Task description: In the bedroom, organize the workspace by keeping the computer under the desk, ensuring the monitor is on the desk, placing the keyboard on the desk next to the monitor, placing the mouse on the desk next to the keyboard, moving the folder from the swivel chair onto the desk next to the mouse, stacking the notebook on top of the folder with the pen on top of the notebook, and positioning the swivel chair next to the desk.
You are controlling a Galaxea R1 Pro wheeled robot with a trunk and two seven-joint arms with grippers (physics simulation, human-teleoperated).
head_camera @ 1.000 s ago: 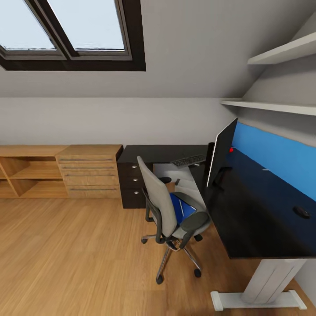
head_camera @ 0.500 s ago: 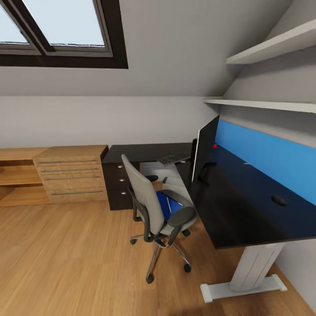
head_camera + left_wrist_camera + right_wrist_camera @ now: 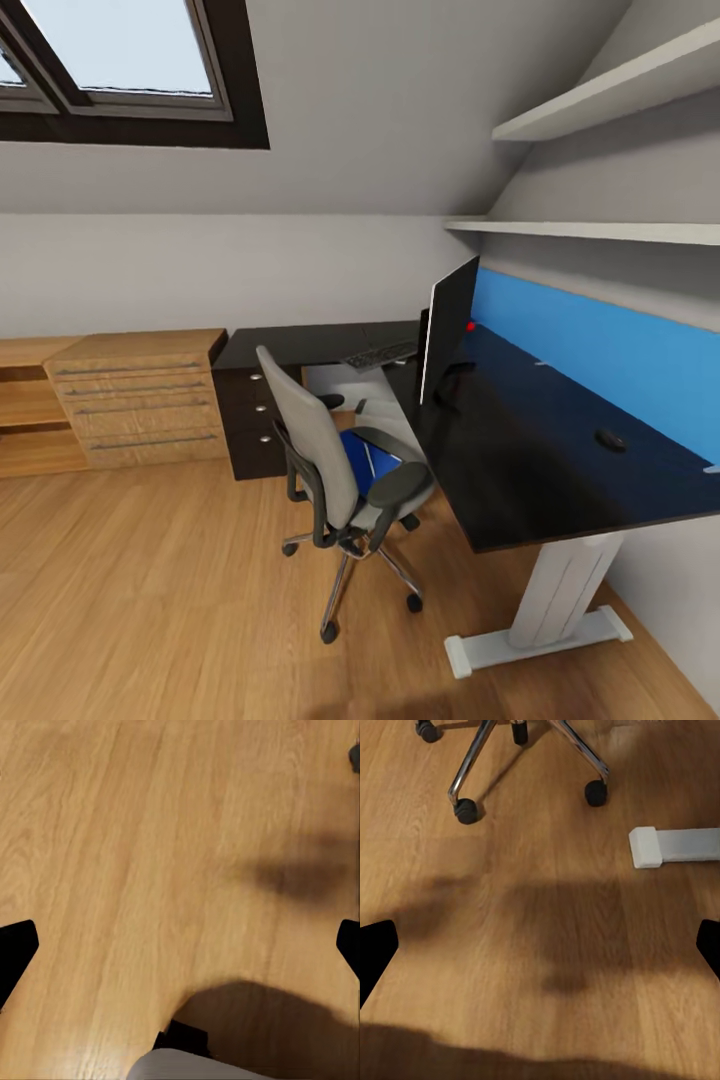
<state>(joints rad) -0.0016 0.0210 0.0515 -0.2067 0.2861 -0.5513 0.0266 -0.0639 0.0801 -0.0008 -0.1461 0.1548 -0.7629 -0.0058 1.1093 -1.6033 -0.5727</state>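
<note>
The black desk (image 3: 520, 470) carries the monitor (image 3: 447, 330), edge-on, with the keyboard (image 3: 380, 354) behind it and the mouse (image 3: 610, 438) far along near the blue wall panel. Small pale brackets sit by that panel. The grey swivel chair (image 3: 325, 455) stands at the desk's corner with the blue folder (image 3: 362, 465) on its seat. The pale computer (image 3: 335, 382) sits under the desk. I cannot make out the notebook. My left gripper (image 3: 180, 949) and right gripper (image 3: 540, 945) hang open over the wood floor; the chair's castors (image 3: 465, 811) lie beyond the right one.
A light oak low cabinet (image 3: 135, 395) stands left of the desk's black drawer unit (image 3: 250, 420). The desk's white foot (image 3: 535, 640) (image 3: 671, 845) rests on the floor near the chair base. Two wall shelves (image 3: 600, 230) hang above the desk, with a skylight (image 3: 120, 60) at upper left.
The whole head view has shifted left, so the camera has turned right. The chair, desk and things on them keep their places relative to each other.
</note>
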